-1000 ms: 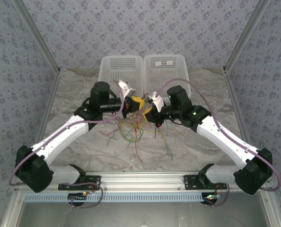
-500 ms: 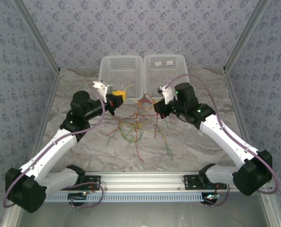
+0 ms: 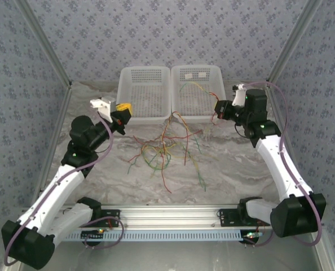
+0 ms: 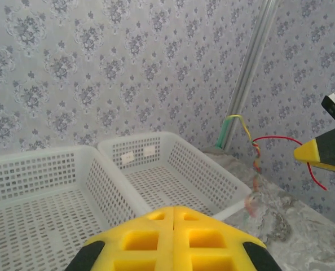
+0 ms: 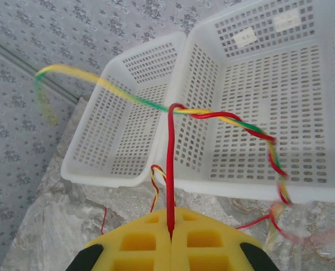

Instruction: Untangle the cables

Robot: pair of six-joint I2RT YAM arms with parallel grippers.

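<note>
The cables (image 3: 159, 151) lie as a loose tangle of red, green, yellow and orange wires on the table in front of the baskets. My right gripper (image 3: 220, 108), raised at the right, is shut on a red cable (image 5: 170, 164) that rises from between its yellow pads. A twisted red, yellow and green strand (image 5: 224, 117) hangs from that cable, crossing above the right basket (image 3: 223, 96). My left gripper (image 3: 121, 110) is held up at the left near the left basket (image 3: 124, 90). Its jaws (image 4: 173, 210) are pressed together with nothing seen between them.
Two white perforated baskets stand side by side at the back of the marbled table (image 3: 241, 169). Patterned walls and metal corner posts (image 3: 283, 51) close in the sides. The arm bases sit on the rail (image 3: 167, 217) at the near edge.
Both arms have swung apart from the middle, the left one to the left and the right one to the right. The right gripper has drawn a red cable and twisted strand up out of the tangle.
</note>
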